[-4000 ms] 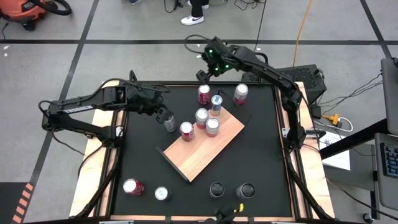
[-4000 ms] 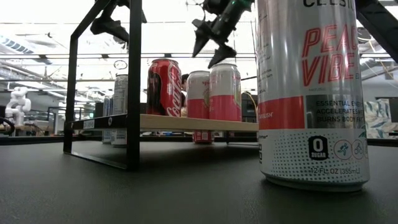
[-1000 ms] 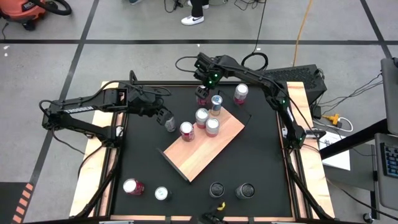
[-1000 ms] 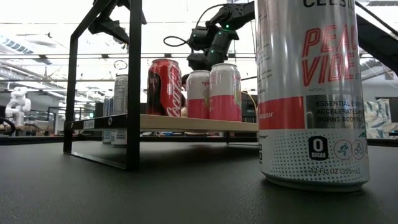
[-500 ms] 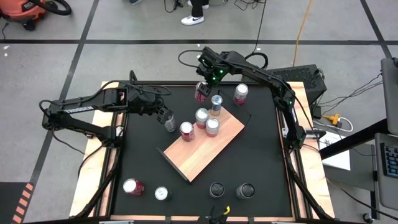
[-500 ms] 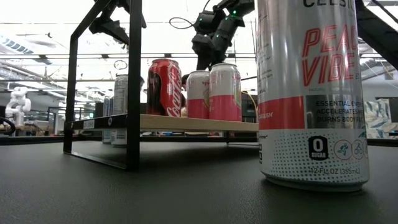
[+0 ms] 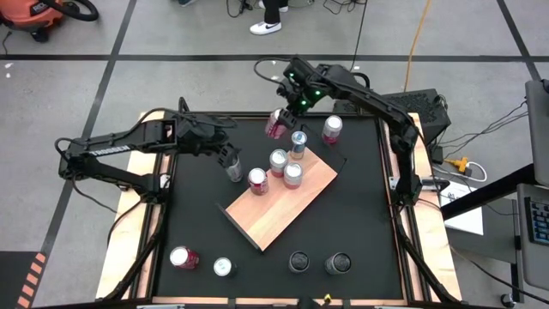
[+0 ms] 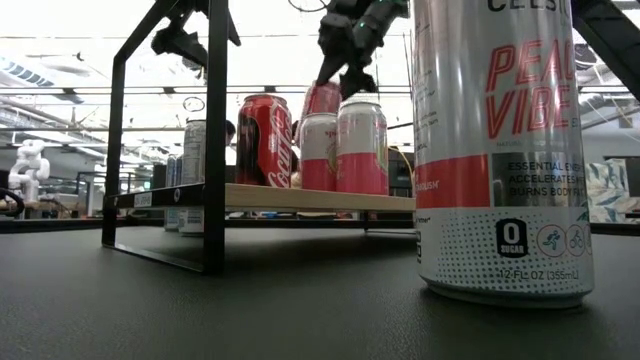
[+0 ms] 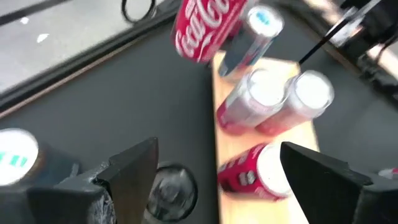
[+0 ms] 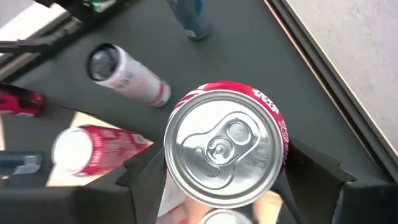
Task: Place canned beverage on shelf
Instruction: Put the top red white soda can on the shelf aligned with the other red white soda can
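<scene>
The left gripper hangs with fingers spread and empty, just beside the light-brown wooden shelf. Beyond it, the right gripper clasps a red cola can, now lifted off the black tabletop and tilted, where a second ago it stood.

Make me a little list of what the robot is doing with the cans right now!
right gripper: fingers shut on a red can, lifted and tilted by the far end of the shelf
left gripper: fingers open, empty, beside the shelf's left edge
cans on shelf: four, upright, at the far end
cans on the black tabletop: several more, standing apart
</scene>
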Robot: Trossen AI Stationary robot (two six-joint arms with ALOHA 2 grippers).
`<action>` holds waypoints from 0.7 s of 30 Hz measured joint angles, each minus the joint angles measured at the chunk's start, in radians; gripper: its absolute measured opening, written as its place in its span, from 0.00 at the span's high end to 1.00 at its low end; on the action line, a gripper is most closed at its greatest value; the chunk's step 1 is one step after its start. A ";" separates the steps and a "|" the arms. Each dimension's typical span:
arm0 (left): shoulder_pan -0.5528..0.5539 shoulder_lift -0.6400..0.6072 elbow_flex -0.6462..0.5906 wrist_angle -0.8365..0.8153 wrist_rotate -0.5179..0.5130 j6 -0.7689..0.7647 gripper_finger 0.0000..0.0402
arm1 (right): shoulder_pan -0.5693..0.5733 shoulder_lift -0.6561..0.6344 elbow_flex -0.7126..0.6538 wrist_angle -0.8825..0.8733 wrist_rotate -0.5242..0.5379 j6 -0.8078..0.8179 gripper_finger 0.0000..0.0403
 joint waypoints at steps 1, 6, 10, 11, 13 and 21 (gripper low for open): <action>0.000 0.000 0.000 0.019 0.000 0.011 0.16 | 0.000 -0.010 0.000 0.000 -0.006 0.003 0.38; 0.000 0.000 0.000 0.155 -0.012 0.093 0.16 | 0.003 -0.066 0.000 0.008 -0.065 0.038 0.38; 0.000 0.004 0.000 0.287 -0.011 0.206 0.16 | 0.010 -0.101 0.000 0.013 -0.107 0.077 0.38; -0.001 0.006 0.000 0.316 -0.010 0.231 0.16 | 0.013 -0.111 0.000 0.013 -0.119 0.087 0.38; -0.001 0.007 0.000 0.350 -0.006 0.278 0.15 | 0.020 -0.128 0.000 0.015 -0.149 0.103 0.38; -0.011 0.055 0.000 0.451 0.016 0.403 0.01 | 0.063 -0.161 0.000 0.015 -0.212 0.168 0.38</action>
